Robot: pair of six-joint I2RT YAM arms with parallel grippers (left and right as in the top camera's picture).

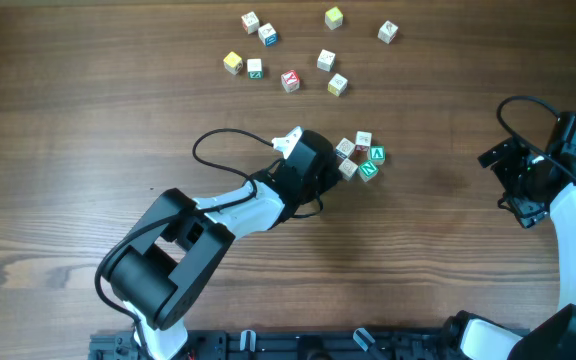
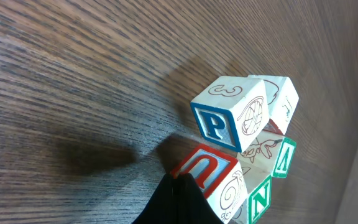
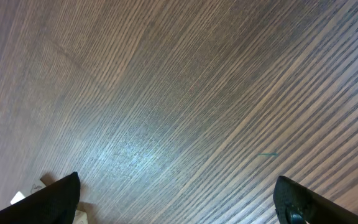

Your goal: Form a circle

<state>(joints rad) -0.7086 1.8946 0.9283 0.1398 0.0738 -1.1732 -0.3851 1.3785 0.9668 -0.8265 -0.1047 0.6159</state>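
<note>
With left fingers point(image 2: 174, 202) together at the red-lettered cube point(image 2: 207, 171), right fingers point(image 3: 58, 200) apart, we risk overpushing and scattering the pale wooden cube ring point(image 1: 368, 170).

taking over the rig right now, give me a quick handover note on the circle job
Left tool: shut, holding nothing, tip right at the red-marked cube.
Right tool: open, empty, parked at the right over bare table.
The circle: five cubes bunched tight mid-table, just ahead of the left tool.
Done: the five are gathered.
Left: probably nudging them into a rounder ring. Nine scattered cubes lie apart at the far side.
</note>
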